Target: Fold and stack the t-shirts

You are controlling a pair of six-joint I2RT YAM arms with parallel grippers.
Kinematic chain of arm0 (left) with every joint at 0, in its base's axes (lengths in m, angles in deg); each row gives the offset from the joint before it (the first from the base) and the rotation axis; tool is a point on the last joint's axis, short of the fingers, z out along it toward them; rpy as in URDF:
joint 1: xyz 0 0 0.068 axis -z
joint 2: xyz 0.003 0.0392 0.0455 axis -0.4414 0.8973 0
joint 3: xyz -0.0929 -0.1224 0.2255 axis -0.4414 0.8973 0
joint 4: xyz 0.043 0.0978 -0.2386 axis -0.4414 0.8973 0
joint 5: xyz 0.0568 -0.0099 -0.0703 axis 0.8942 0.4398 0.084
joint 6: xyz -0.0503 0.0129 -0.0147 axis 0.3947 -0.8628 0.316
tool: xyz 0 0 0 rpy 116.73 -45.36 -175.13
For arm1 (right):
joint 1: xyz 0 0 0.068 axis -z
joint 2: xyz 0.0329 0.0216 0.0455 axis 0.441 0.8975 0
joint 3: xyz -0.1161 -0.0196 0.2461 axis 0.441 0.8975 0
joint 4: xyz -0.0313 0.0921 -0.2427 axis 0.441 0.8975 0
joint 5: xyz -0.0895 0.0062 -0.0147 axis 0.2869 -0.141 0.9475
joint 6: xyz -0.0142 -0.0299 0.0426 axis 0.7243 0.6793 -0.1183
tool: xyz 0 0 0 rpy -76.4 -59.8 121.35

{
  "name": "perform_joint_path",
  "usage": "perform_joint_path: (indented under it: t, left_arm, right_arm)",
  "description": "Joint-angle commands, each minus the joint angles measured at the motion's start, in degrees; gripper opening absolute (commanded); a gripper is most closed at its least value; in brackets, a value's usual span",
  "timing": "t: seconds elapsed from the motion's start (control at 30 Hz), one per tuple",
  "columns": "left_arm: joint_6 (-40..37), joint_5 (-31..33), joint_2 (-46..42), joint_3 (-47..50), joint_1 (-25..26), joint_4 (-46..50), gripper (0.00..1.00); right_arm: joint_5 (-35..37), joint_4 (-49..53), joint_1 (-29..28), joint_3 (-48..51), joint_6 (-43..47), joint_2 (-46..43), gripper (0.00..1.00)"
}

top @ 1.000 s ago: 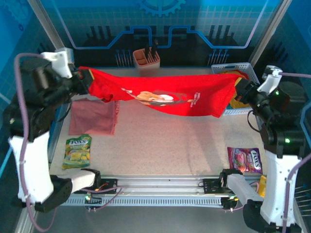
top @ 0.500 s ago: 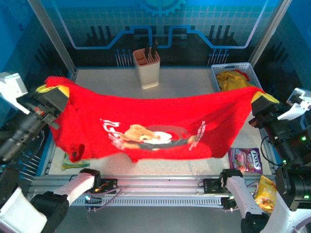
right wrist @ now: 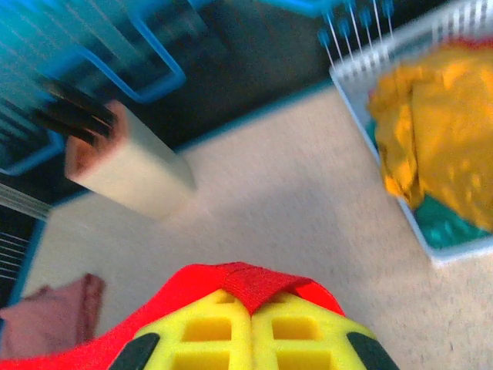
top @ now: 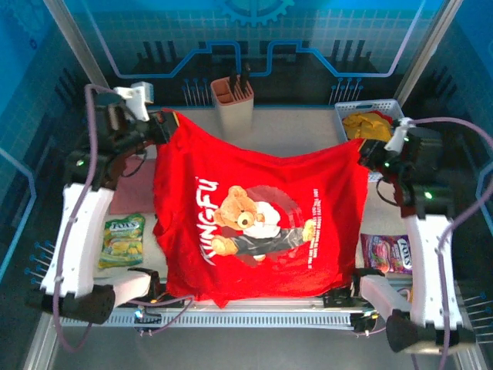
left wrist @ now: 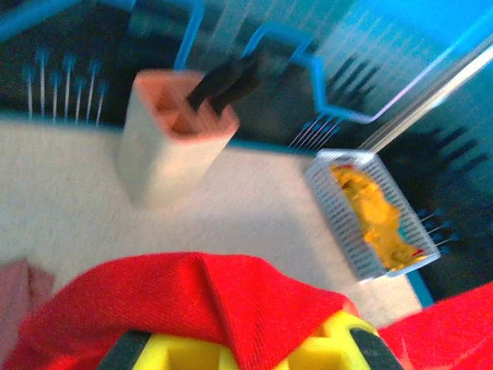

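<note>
Left claw (top: 166,127) is pinched shut on one far corner of the red t-shirt (top: 262,223), and the right claw (top: 373,158) is pinched shut on the other. What a swing that is! A moment ago the shirt hung in the air as a taut band between the two arms, out over the table. Now both arms are at the back of the table (top: 300,135) and the cloth hangs spread in the air below them, bear graphic facing up.

The wrist views confirm the grip: red fabric is folded over the yellow pads on each side, jaws tight together with only cloth between.

The shirt runs from the claws at the far side to the near edge, where its hem is still in the air above the rail. It isn't quite flat. The far edge sags between the claws and there are ripples on the left flank.

The pink t-shirt (top: 137,193) lies at the left, just beside the red one and perhaps partly under it. The yellow t-shirts (top: 366,123) wait in the basket (top: 366,105) at the far right. The green snack packet (top: 123,239) sits clear of the cloth.

My read: the layout throw is still under way, and folding hasn't begun. Next comes lowering the shirt, letting go, and smoothing before the first fold. An overhanging hem could drag the shirt askew.
</note>
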Motion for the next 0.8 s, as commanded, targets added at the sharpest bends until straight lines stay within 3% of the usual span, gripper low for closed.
perform_joint_path:
  t: [0.0,0.2,0.4,0.53,0.77]
  left_arm:
    - [4.0,-1.1,3.1,6.6,-2.0,-10.9,0.00]
    - [7.2,-3.0,19.0,9.1,-3.7,-17.7,0.00]
    - [10.4,-7.0,34.5,0.4,-4.6,-17.6,0.00]
    - [10.3,-6.7,37.9,-2.3,-4.7,-16.4,0.00]
    - [11.1,-6.4,37.0,0.0,-4.9,-14.8,0.00]
  right_arm:
    - [-0.7,-12.0,0.9,6.0,-1.1,2.7,0.00]
    - [-3.0,-25.3,0.8,8.7,-1.8,18.7,0.00]
    - [-3.7,-29.9,1.0,3.5,-0.1,33.3,0.00]
    - [-4.5,-29.2,1.5,0.5,1.4,38.9,0.00]
    - [-5.2,-29.5,2.6,1.2,1.1,41.4,0.00]
